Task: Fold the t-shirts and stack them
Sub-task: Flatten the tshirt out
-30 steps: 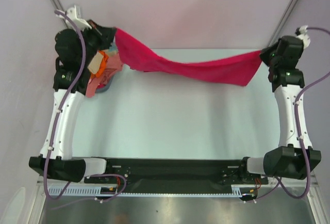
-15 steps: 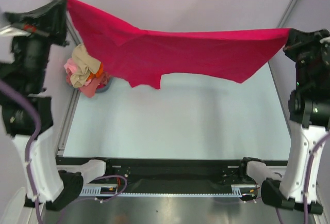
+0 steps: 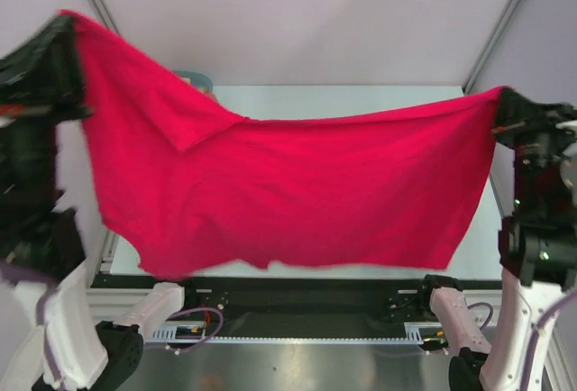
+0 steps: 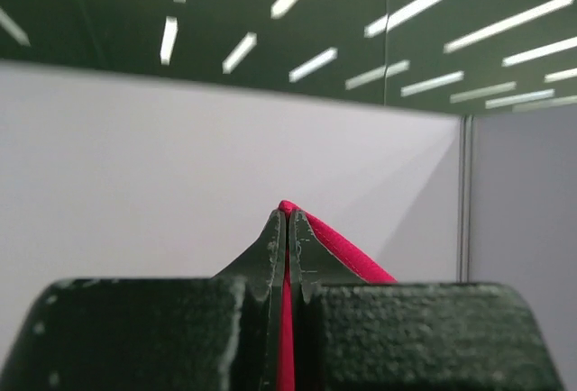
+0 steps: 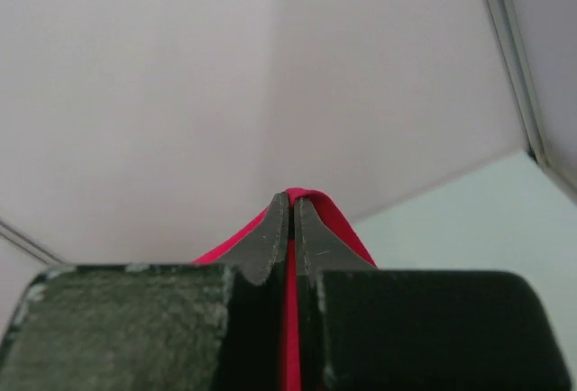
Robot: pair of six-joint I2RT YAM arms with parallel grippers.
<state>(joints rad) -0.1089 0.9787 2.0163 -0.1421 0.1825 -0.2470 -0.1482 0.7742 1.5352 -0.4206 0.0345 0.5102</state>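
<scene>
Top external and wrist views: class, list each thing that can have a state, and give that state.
red t-shirt: held up in the air, spread wide between both grippers, sagging in the middle.
left gripper: raised, fingers shut on the red t-shirt's edge.
right gripper: raised, fingers shut on the red t-shirt's edge.
light-blue tub: only its rim shows behind the shirt.

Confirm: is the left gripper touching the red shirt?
Touching. The left wrist view shows the left gripper closed on the red shirt, cloth pinched between its jaws.
</scene>
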